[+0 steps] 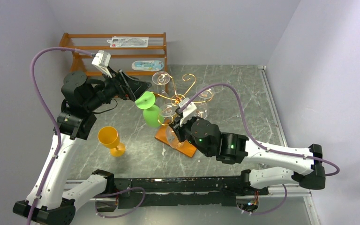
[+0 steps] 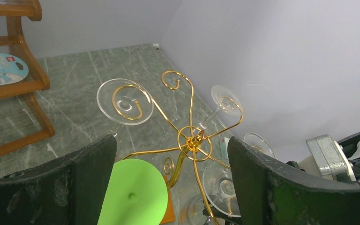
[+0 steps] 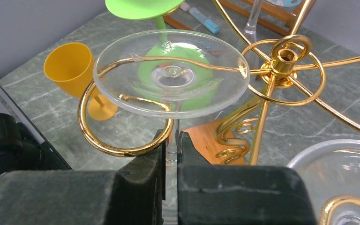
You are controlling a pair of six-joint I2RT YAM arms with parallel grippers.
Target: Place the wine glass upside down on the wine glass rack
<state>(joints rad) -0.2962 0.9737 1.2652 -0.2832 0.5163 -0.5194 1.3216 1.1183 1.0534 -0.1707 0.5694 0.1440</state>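
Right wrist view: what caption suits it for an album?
Right gripper pinches the stem of an upturned clear glass, its foot over a gold rack loop.

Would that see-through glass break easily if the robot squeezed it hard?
Probably yes: the clear glass has a very thin stem, pinched between the right gripper's jaws. It looks smooth and shiny, so it might slip. Its wide foot sits over the gold rack's ring, so a nudge would likely just swing it.

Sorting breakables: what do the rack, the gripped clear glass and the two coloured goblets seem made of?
The rack: glinting gold metal wire, wooden base. The clear glass: transparent, glossy, glass or acrylic. The green goblet and yellow goblet: opaque, matte, likely plastic.
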